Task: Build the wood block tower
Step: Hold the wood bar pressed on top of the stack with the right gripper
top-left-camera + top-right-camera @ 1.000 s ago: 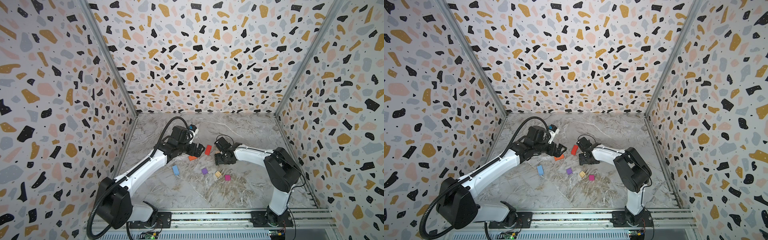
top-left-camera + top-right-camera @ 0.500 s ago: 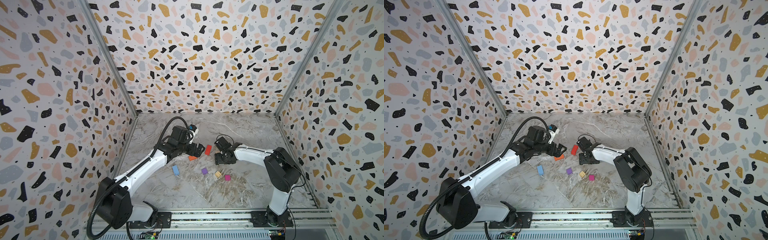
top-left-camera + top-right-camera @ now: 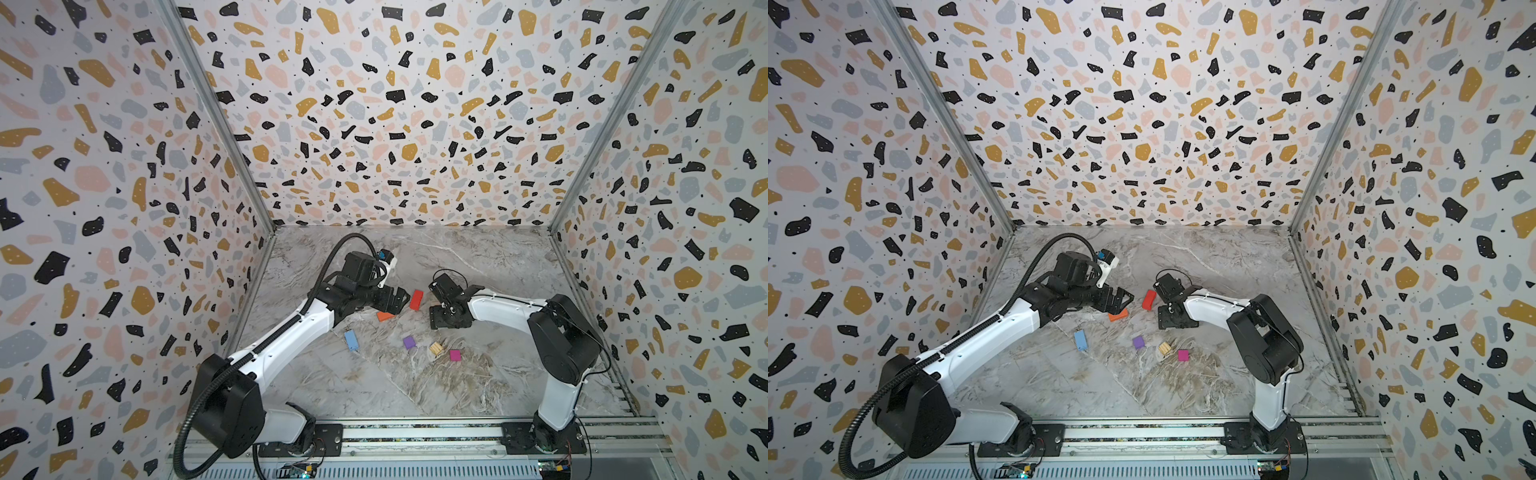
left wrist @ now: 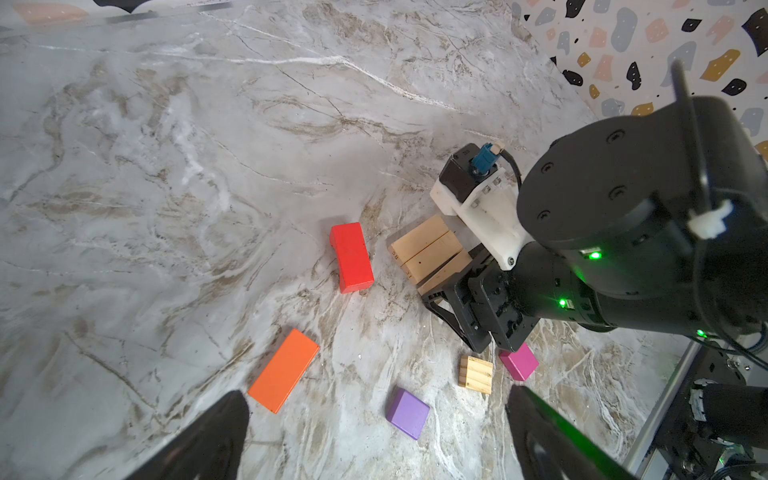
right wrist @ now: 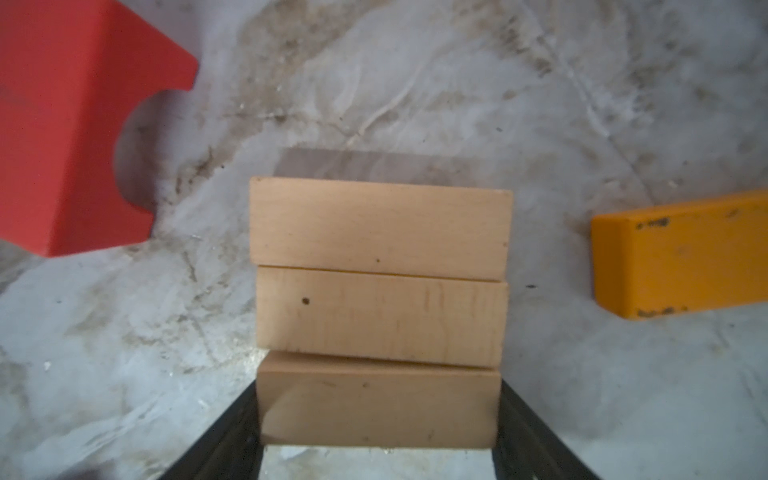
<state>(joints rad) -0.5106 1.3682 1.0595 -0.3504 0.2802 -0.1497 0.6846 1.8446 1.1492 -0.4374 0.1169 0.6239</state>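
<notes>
From my station, the tower pieces lie loose in a single layer around the middle of the bench, between the two arms.

The left gripper hangs over the near end of the orange block. Its fingers are spread wide with nothing between them. The red block sits just beyond that gripper. The right wrist view shows a rounded notch cut into one of its sides.

The right gripper points down at the bench just right of the red block. In both top views it hides what is under it, so I go by the wrist views. They show three tan oblong blocks packed side by side with their long faces touching. The gripper's two fingers press on the short ends of the third tan block, the one closest to its palm, so it is closed on that block. I cannot tell whether that block rests on the bench or is raised a little.

Nearer the rail, the light blue block lies alone on the left. To its right come the purple cube, a ridged tan cube and the magenta cube. The three cubes lie in a loose line, close together but apart.
</notes>
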